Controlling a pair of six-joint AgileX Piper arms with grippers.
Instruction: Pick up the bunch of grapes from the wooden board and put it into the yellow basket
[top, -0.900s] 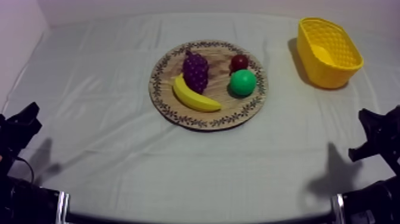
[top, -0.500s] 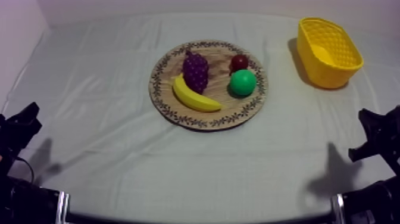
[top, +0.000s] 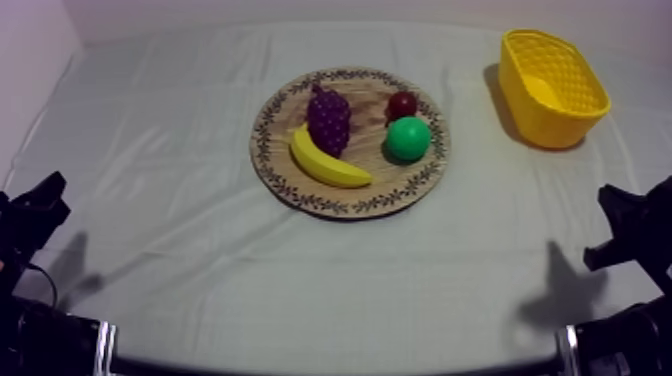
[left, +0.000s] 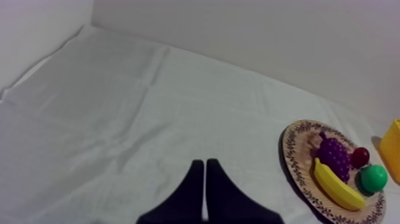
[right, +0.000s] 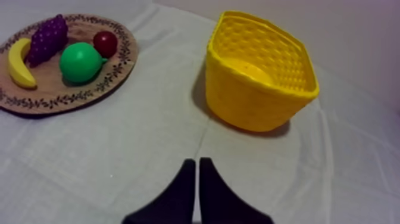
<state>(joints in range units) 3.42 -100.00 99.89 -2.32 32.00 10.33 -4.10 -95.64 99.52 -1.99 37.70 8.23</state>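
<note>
The purple bunch of grapes (top: 328, 118) lies on the round wooden board (top: 300, 95) at the table's middle, leaning on the banana (top: 327, 161). The yellow basket (top: 552, 87) stands at the far right and holds nothing. My left gripper (top: 52, 200) hovers at the left edge, far from the board; its fingers (left: 204, 174) lie together as a narrow wedge, shut on nothing. My right gripper (top: 610, 226) hovers at the right edge, in front of the basket (right: 259, 71); its fingers (right: 196, 171) are also shut on nothing. The grapes (right: 46, 39) (left: 334, 156) are untouched.
On the board with the grapes are a green pear (top: 407, 139) and a small red fruit (top: 402, 104) on its right half. Wrinkled grey-white cloth (top: 200, 270) covers the table between both grippers and the board. A pale wall rises behind the table.
The right gripper has edged very slightly to the left. The fruit, the board, the basket and the left arm have not moved.
</note>
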